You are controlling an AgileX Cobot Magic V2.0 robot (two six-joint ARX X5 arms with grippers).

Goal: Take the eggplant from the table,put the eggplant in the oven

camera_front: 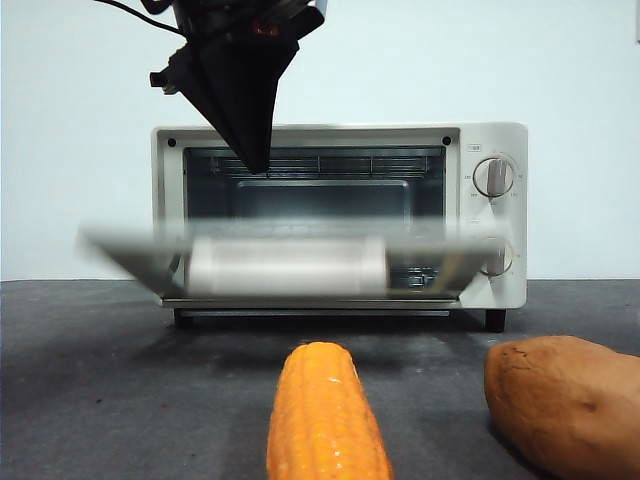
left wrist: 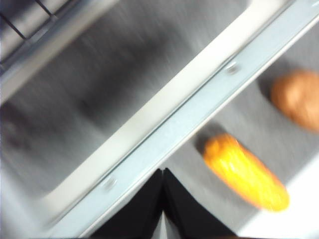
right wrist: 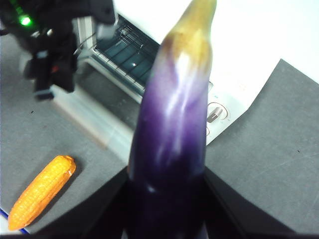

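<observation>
The eggplant, glossy dark purple with a yellowish tip, shows only in the right wrist view. It stands up between the jaws of my right gripper, which is shut on it above the table, in front of the oven. The cream-white oven has its glass door hanging part-way down and blurred. My left gripper points down in front of the oven's upper left opening, above the door. Its jaws are pressed together with nothing in them.
An orange-yellow corn cob lies on the dark grey table in front of the oven, with a brown sweet potato to its right. A wire rack sits low inside the oven.
</observation>
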